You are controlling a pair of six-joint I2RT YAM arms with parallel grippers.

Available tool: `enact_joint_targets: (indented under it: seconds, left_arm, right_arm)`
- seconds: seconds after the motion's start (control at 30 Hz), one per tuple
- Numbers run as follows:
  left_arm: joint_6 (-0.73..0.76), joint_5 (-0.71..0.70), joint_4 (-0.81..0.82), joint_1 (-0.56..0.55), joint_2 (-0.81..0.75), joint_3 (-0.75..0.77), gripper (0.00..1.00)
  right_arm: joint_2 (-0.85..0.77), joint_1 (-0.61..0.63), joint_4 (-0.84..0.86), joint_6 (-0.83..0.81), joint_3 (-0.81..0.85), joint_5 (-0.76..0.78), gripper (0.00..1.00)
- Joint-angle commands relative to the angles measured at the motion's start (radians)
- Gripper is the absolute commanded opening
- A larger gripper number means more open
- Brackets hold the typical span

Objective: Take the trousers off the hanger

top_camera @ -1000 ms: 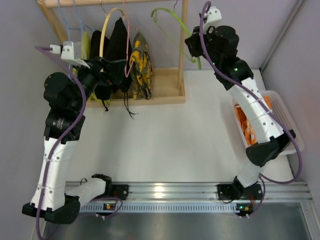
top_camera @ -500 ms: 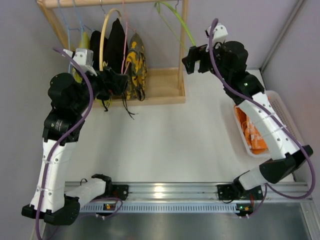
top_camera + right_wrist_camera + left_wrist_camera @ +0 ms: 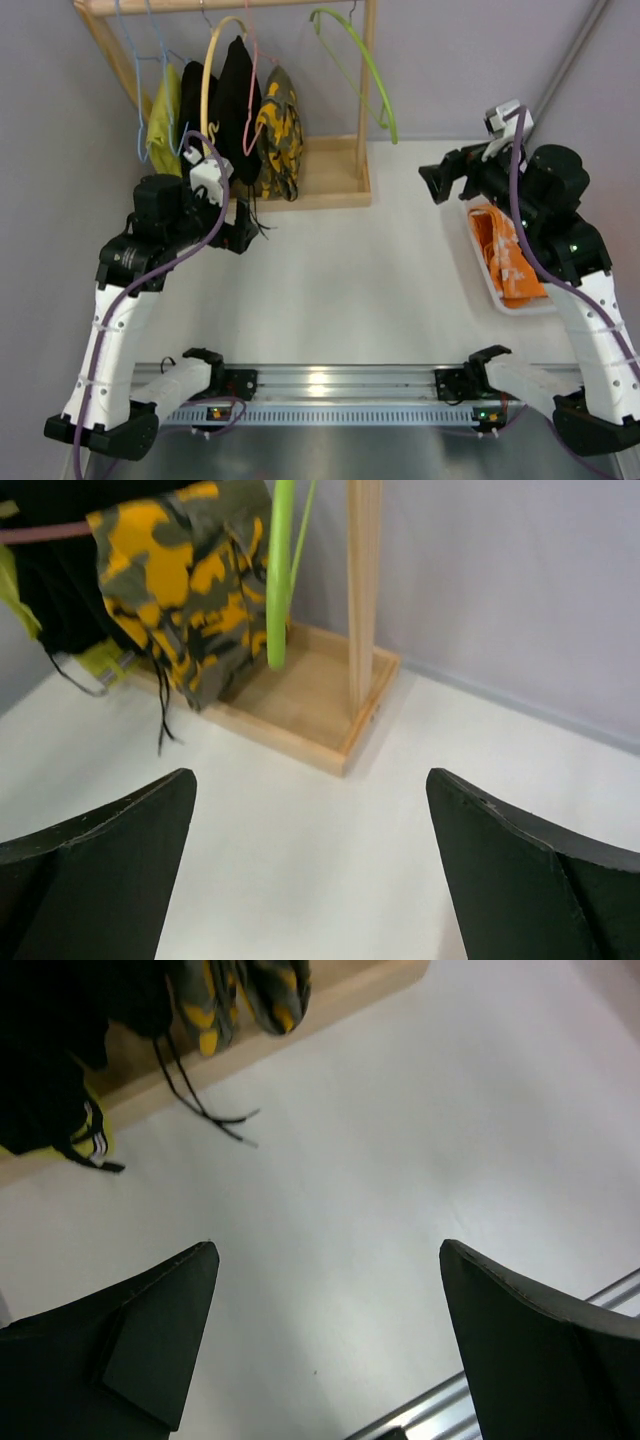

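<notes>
Soft, even light fills the overhead view, leaving only faint shadows on the white table (image 3: 330, 270) and a bright glare spot on the metal rail (image 3: 320, 378). In both wrist views the black fingers (image 3: 120, 1360) nearest the lens look dark and featureless.

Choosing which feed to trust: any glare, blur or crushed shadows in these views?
Top external: sharp and evenly lit, one glare spot on the metal rail. Left wrist: the left end effector shows dark, soft-edged fingers; the black garments lose detail. Right wrist: the hanger reads clearly; the right end effector shows featureless silhouettes.
</notes>
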Motion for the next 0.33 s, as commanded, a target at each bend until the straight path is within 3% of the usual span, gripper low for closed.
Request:
enact_joint_targets:
  seconds: [0.0, 0.3]
  left_arm:
    - [0.08, -0.111, -0.138, 0.004, -0.034, -0.062, 0.99]
    - [0.085, -0.18, -0.183, 0.004, -0.106, -0.151, 0.99]
  right_arm:
    - [-0.058, -0.054, -0.169, -0.069, -0.082, -0.061, 0.99]
    - [-0.205, -0.115, -0.295, -0.141, -0.239, -0.084, 0.99]
